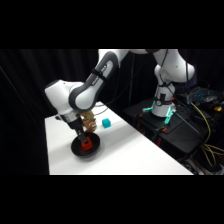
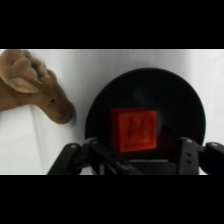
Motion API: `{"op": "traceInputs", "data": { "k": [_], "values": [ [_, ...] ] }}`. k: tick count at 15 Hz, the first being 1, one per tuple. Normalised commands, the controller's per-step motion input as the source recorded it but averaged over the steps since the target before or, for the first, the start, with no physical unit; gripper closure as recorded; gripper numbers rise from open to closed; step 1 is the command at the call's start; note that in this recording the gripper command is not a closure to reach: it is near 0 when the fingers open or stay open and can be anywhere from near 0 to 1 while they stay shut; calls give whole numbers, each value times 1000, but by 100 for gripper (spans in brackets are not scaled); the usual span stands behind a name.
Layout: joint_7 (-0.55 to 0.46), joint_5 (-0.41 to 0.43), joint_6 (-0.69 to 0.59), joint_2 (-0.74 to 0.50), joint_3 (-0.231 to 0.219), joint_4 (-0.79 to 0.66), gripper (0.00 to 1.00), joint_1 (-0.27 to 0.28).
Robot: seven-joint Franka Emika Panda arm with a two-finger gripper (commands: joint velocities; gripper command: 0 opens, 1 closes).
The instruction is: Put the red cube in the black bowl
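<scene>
red cube (image 2: 134, 130) inside black bowl (image 2: 192, 100), pincer (image 1: 83, 138) state unclear; brown toy (image 2: 35, 85) clear only from wrist.

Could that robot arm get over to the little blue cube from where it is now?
Probably yes: the cyan cube sits in the open on the white table, just beyond the black bowl where the gripper is.

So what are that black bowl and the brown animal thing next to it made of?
The black bowl looks like matte plastic or rubber: dull, no glints, though I can't be sure. The brown toy looks like plush fabric, with its soft fuzzy outline and floppy ear shapes.
</scene>
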Motion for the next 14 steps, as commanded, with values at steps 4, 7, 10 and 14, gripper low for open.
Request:
{"op": "traceInputs", "data": {
  "k": [4,7,10,14],
  "values": [
    [-35,56,-307,-378,14,-149,0,24],
    [58,19,-237,-653,-16,-358,0,81],
    [72,6,-175,-666,-34,-375,0,76],
    [80,-73,-84,-530,-62,-338,0,84]
  ]
}}
